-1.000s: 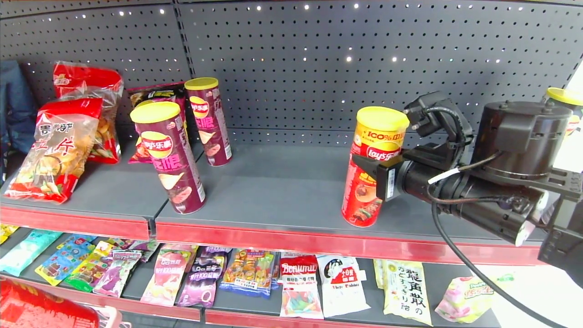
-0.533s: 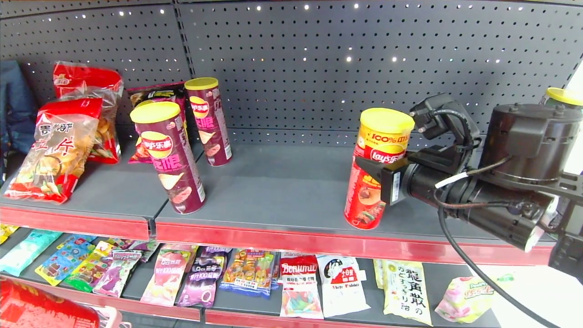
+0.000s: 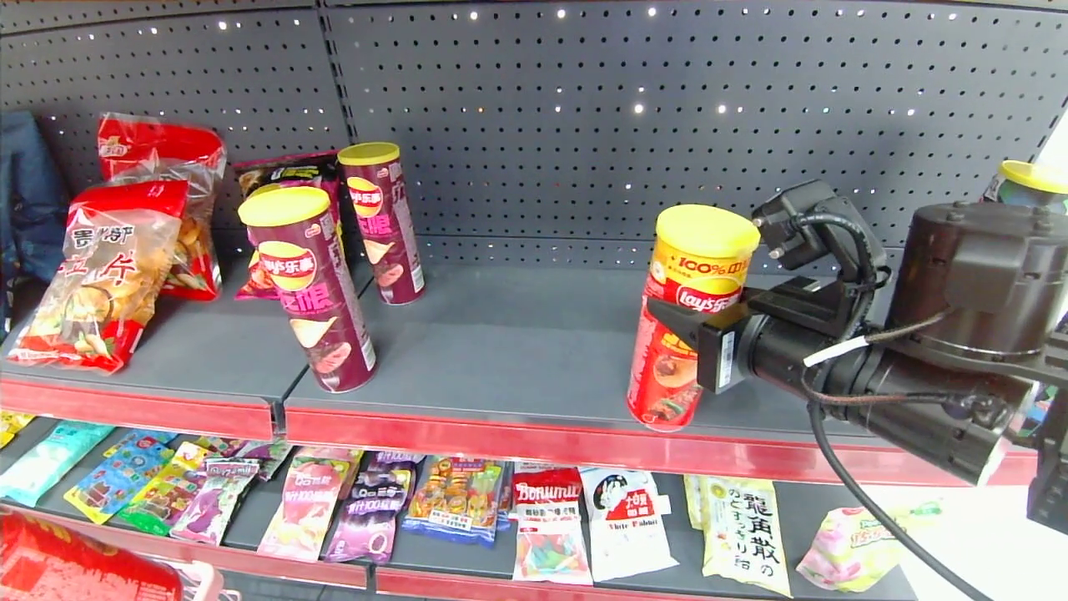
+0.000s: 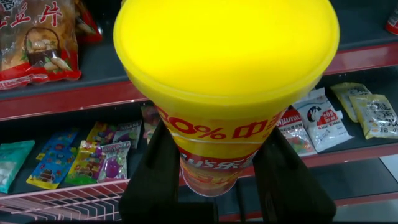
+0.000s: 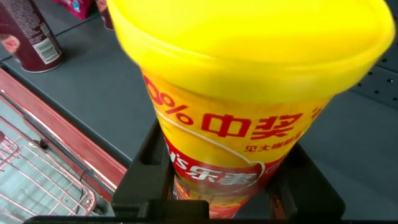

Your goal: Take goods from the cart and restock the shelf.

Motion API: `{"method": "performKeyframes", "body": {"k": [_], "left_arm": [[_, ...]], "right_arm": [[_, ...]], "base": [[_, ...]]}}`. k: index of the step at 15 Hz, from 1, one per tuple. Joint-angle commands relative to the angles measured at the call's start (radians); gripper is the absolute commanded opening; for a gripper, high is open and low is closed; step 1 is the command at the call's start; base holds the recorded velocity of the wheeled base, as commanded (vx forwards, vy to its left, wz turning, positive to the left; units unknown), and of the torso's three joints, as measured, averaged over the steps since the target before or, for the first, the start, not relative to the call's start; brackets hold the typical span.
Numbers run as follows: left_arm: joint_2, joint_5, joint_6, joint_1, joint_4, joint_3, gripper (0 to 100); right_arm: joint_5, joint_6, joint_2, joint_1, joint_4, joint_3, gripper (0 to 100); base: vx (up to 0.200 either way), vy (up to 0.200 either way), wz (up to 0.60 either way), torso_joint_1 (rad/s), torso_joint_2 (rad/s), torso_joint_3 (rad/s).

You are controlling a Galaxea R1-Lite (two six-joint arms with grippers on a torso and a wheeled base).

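The left gripper (image 4: 216, 180) pinches a spare can (image 4: 227, 68) out in front of the shelf (image 3: 517, 334), while the right gripper (image 3: 680, 315) clamps the red can (image 3: 667, 384) from its right side, long axis nearly upright, base at the shelf's front edge.

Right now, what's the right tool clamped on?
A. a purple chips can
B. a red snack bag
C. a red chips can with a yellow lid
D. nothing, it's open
C: the right tool is shut on the red chips can, which is tilted near the front edge of the shelf. The nearer purple chips can stands free, far to the left.
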Motion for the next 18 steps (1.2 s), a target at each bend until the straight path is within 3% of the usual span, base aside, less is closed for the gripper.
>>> {"method": "performKeyframes", "body": {"k": [1,6,16,17,18], "left_arm": [[0.000,-0.001,0.000,0.000,0.000,0.000,0],[0.000,0.001,0.000,0.000,0.000,-0.001,0],[0.000,0.001,0.000,0.000,0.000,-0.001,0],[0.000,-0.001,0.000,0.000,0.000,-0.001,0],[0.002,-0.001,0.000,0.000,0.000,-0.001,0]], "right_arm": [[-0.001,0.000,0.002,0.005,-0.001,0.005,0],[-0.054,-0.005,0.009,0.008,0.009,-0.004,0],[-0.062,-0.003,0.013,0.021,0.009,-0.002,0],[-0.065,-0.001,0.012,0.021,0.009,-0.002,100],[-0.065,-0.001,0.010,0.021,0.009,-0.006,100]], "base": [[0.000,0.000,0.00,0.000,0.00,0.000],[0.000,0.000,0.00,0.000,0.00,0.000],[0.000,0.000,0.00,0.000,0.00,0.000],[0.000,0.000,0.00,0.000,0.00,0.000],[0.000,0.000,0.00,0.000,0.00,0.000]]}}
